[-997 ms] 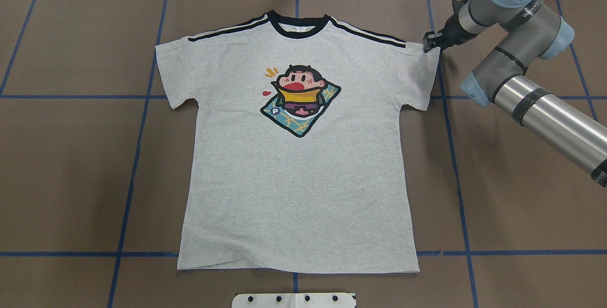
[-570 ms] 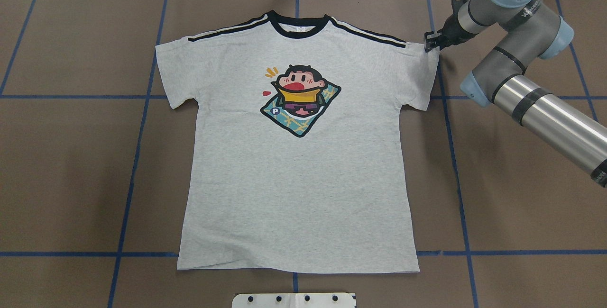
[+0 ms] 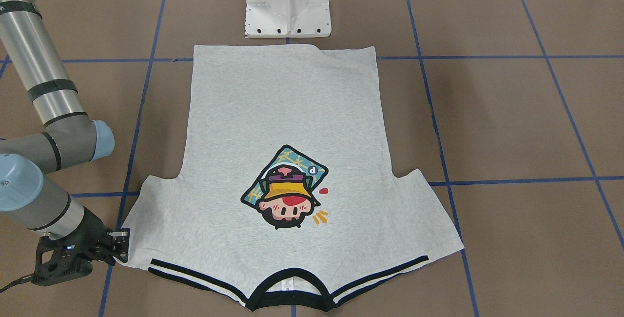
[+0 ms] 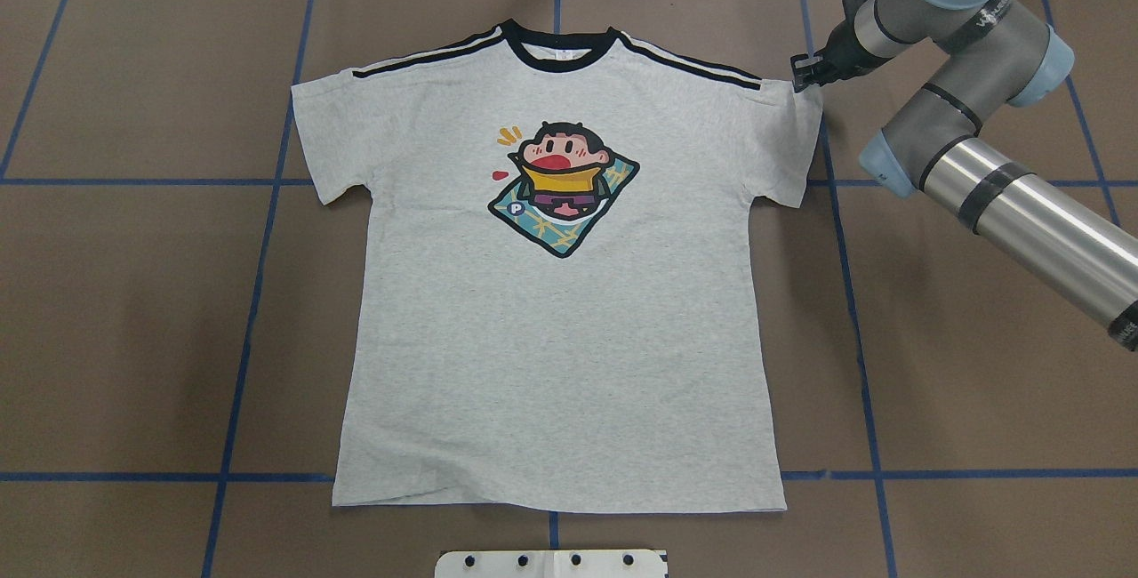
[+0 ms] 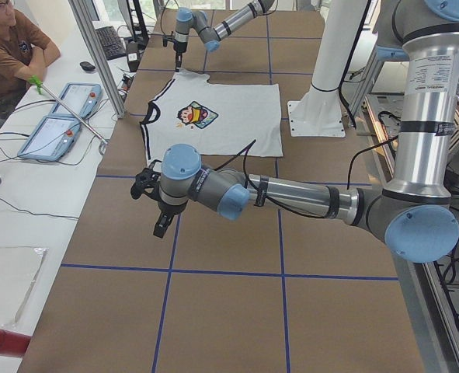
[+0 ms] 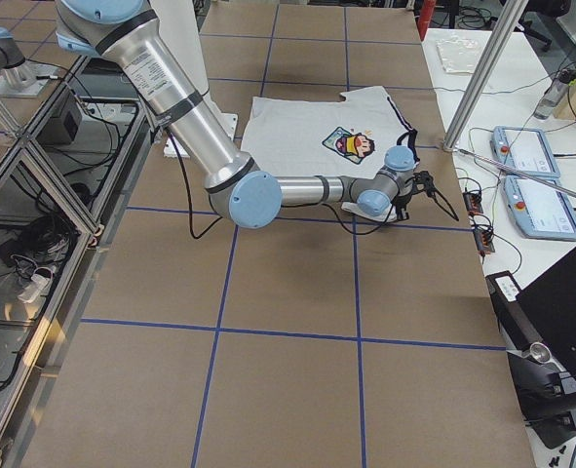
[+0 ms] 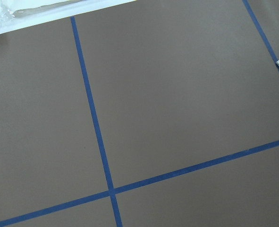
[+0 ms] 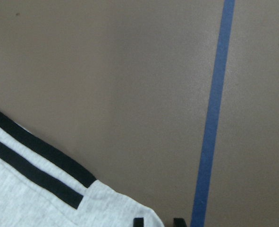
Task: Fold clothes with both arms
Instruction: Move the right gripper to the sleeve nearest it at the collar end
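Grey T-shirt lies flat and front up in the middle of the brown tabletop, spread across the blue tape grid; black collar points away from the robot, hem sits just short of the white pedestal base; cartoon print is fully exposed on the chest; both sleeves are spread out, nothing is folded. Right gripper sits low at the outer top corner of the sleeve on the robot's right, just past the end of the black-and-white striped trim; in the right wrist view the jaws stand a narrow gap apart, one fingertip over the grey sleeve corner and the other over bare tabletop beside a tape line, the fabric edge running into the gap; not clamped on it. Left gripper shows only in the exterior left view, hanging over bare tabletop well apart from the shirt on the robot's left; cannot tell whether its jaws are wide or closed. A person sits at the white bench past the collar end.
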Available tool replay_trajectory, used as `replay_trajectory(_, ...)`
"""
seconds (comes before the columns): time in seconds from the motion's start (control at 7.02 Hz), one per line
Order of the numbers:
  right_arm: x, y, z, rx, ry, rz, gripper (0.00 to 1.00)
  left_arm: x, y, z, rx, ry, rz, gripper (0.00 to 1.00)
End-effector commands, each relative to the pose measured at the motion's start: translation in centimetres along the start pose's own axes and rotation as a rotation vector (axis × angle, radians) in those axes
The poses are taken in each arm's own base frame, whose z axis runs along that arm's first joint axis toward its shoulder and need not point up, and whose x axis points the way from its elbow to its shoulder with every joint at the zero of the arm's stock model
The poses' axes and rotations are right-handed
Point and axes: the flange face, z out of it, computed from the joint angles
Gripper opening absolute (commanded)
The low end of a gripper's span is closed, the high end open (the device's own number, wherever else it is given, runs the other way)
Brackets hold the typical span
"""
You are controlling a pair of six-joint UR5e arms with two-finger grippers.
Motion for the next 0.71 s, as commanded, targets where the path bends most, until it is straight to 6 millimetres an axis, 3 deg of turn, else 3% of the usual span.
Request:
replay_trajectory(0.0,0.1,0.5,0.1,-0.002,-0.001,-0.006,0.33,0.1,-0.2,-0.1,-0.002,0.003,-0.003,1.0)
replay_trajectory(0.57,-0.8,0.7,-0.5,-0.02,0.011,-0.002,0.33,0.6,-0.5,-0.5,0.011,0.006,-0.047,1.0)
